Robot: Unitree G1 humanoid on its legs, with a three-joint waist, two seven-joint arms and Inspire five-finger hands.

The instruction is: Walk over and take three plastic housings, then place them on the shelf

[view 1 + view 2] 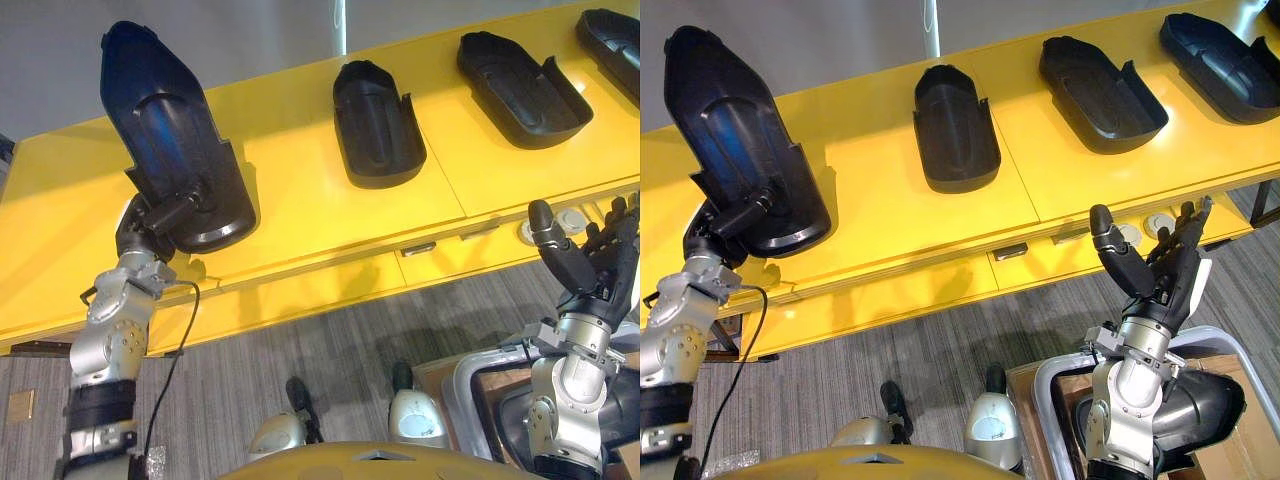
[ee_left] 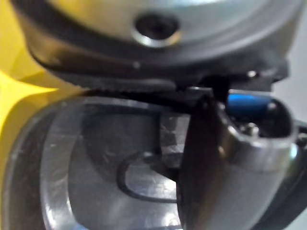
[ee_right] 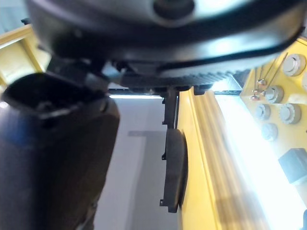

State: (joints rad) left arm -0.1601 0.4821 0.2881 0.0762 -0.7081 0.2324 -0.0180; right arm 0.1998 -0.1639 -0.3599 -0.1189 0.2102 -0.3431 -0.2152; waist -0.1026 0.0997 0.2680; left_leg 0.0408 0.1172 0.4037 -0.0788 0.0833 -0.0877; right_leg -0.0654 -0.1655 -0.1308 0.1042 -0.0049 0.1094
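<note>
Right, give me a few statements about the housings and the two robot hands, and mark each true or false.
1. The left robot hand grips a black housing. True.
2. The right robot hand is shut on a housing. False: its fingers are open and hold nothing.
3. Three other housings lie on the yellow shelf. True.
4. Those three are stacked on one another. False: they lie apart, in a row.

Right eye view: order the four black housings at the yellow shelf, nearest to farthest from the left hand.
1. Held housing, in the left hand, at the shelf left end.
2. Middle housing, shelf centre.
3. Right housing, further right.
4. End housing, far right.
</note>
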